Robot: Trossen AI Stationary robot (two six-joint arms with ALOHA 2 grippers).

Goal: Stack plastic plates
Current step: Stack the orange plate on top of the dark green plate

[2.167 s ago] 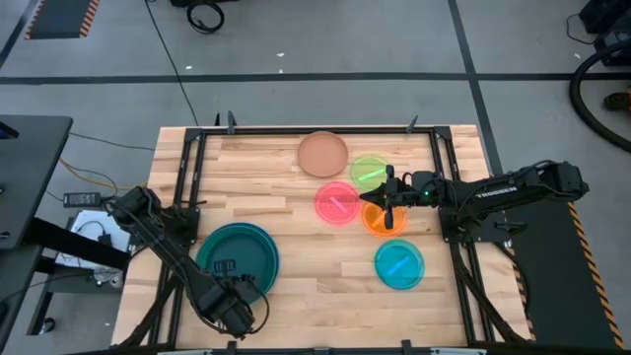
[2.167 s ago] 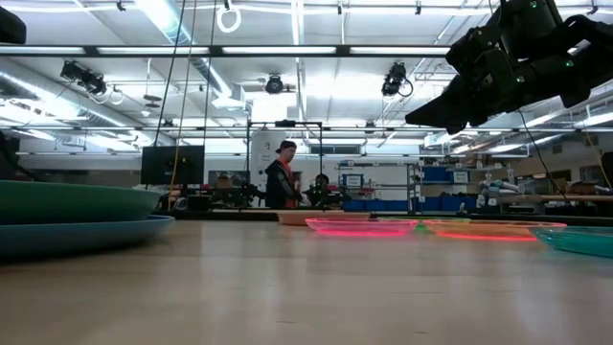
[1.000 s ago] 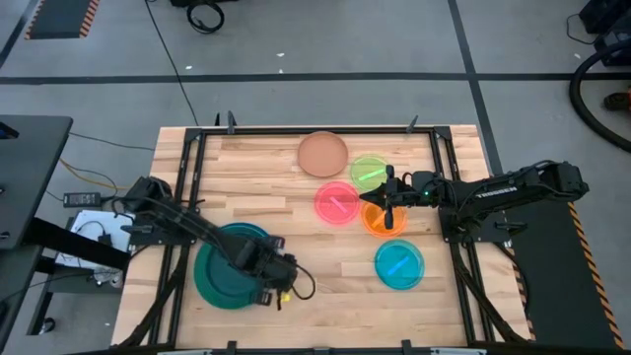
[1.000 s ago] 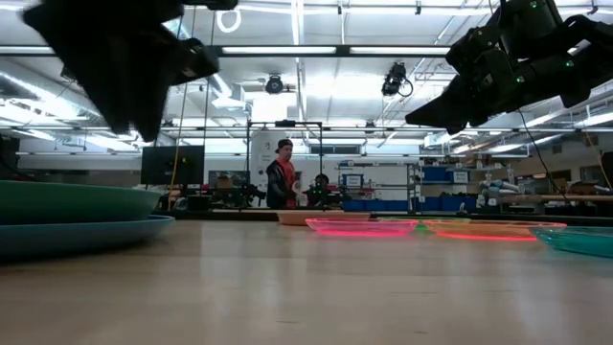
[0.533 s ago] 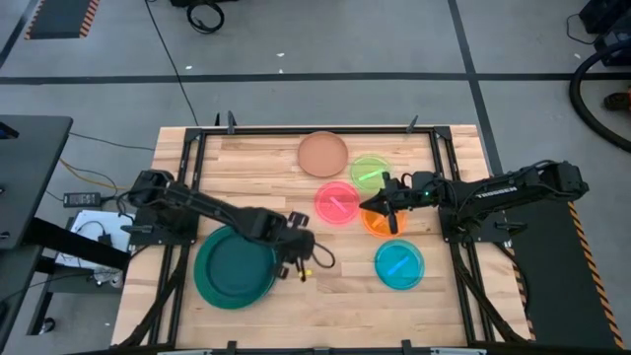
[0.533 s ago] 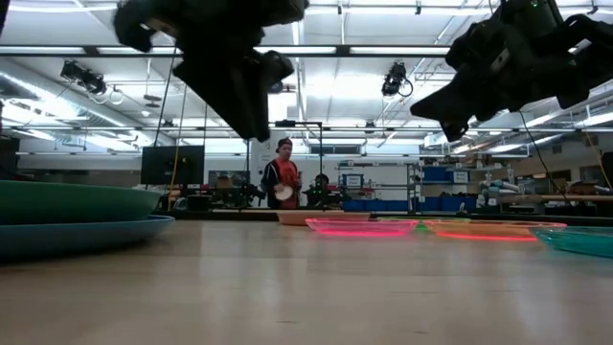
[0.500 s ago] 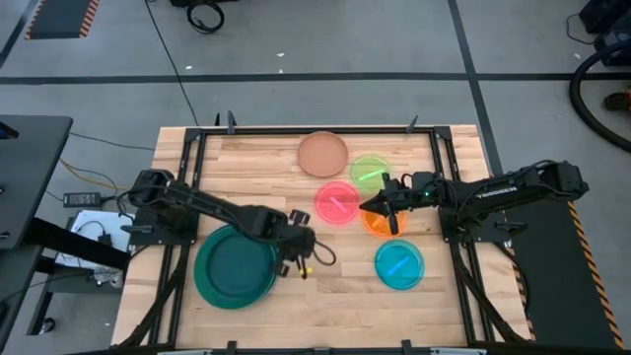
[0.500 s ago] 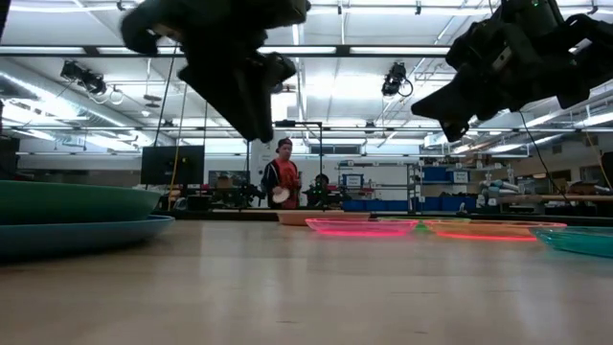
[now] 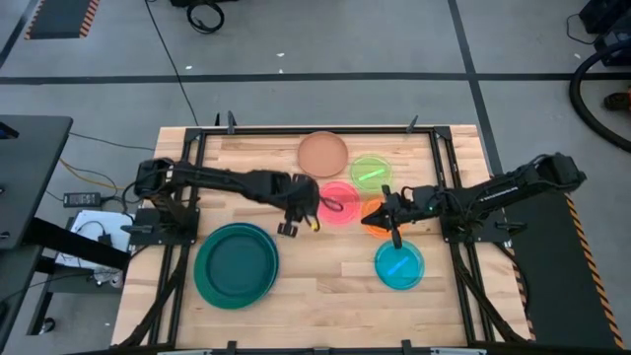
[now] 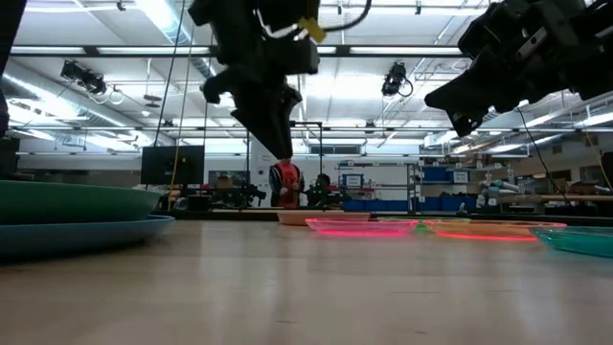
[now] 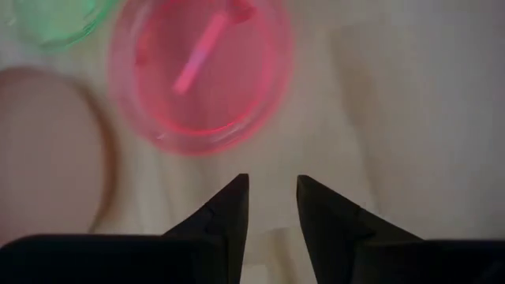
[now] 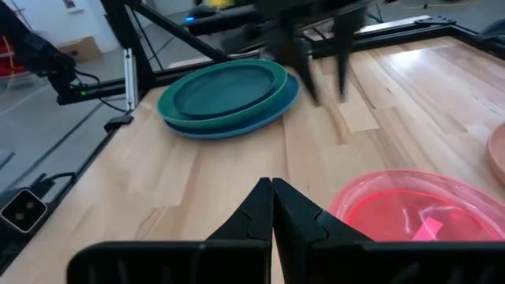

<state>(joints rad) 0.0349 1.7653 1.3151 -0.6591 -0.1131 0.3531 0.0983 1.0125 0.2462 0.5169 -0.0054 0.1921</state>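
A stack of large plates, dark teal on blue (image 9: 237,266), rests flat at the near left, also seen as the stack (image 12: 229,95). The small pink plate (image 9: 340,204) lies mid-table, with the green plate (image 9: 370,173) and the tan plate (image 9: 323,153) beyond it. The cyan plate (image 9: 399,264) lies near right. My left gripper (image 11: 272,197) hangs open above bare wood just left of the pink plate (image 11: 201,79). My right gripper (image 12: 272,197) is shut and hovers over the orange plate (image 9: 373,208), partly hiding it.
Black frame rails (image 9: 187,177) run along the table's left, right and far edges. Bare wood (image 9: 325,286) lies between the teal stack and the cyan plate. A person (image 10: 284,182) stands far back in the room.
My left gripper has swung from the near rim of the teal stack toward the table's far edge and a little to the right, up to the pink plate, staying open and clear of the table. My right gripper has shifted slightly toward the near edge, still shut.
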